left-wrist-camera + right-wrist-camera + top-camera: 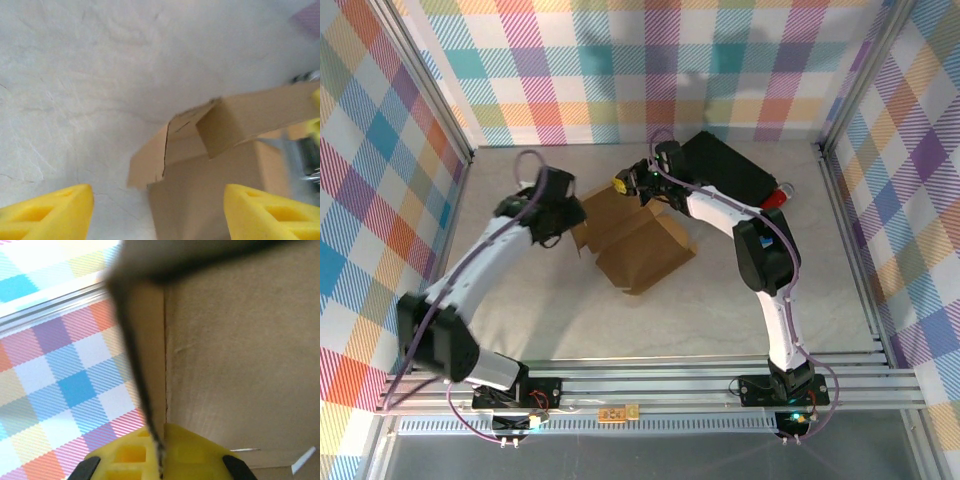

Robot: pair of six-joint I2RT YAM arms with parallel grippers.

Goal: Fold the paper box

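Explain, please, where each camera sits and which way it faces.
Top external: above and behind the arm bases, looking down on the pale table, the plain brown cardboard paper box and a black hard case; the left arm and right arm show.
Left wrist: on the left arm, looking down past the open left gripper at the box's corner flap.
Right wrist: close against a box panel, facing the plaid wall; the right gripper is shut on a flap.
Shared: top and left wrist both show box and table.

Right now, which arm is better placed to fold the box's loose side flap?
Probably left: the left tool, open, faces the loose flap of the paper box; the right tool is shut on its wall.
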